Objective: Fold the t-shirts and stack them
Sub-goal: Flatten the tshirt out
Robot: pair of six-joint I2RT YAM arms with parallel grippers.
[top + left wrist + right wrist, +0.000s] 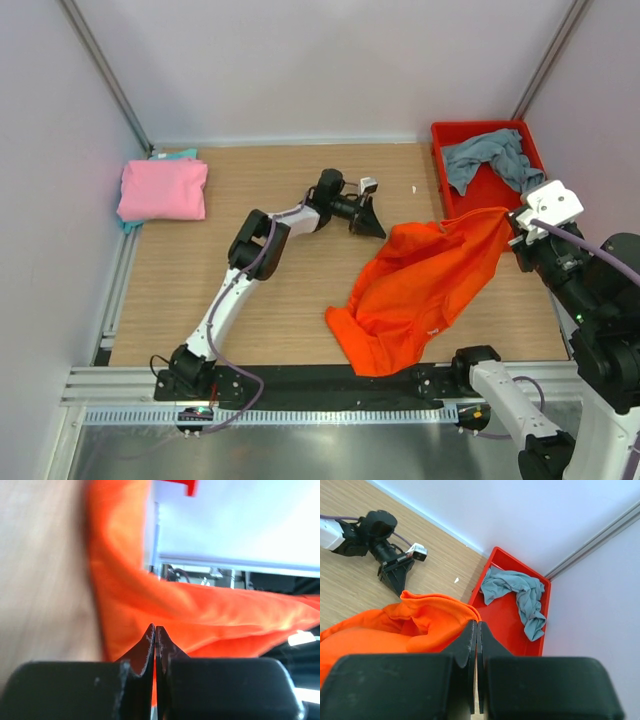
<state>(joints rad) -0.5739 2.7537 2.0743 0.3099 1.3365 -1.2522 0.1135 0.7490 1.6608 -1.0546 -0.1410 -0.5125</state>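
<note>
The bright orange cloth t-shirt hangs from the right gripper, which is clamped on its raised corner. The rest trails onto the light wooden tabletop. The left gripper is closed at the shirt's edge; whether it pinches cloth is unclear. A crumpled grey-blue t-shirt lies in the rigid red plastic bin. A folded pink t-shirt hides most of a teal one. Pale walls enclose the table.

The orange t-shirt hangs unfolded and rumpled. Its upper right corner is pinched up by the right gripper just beside the red bin, and the rest slopes down-left onto the table. The pink t-shirt lies folded at the far left corner, on top of the teal t-shirt, of which only the edges show. The grey-blue t-shirt lies crumpled inside the bin.
</note>
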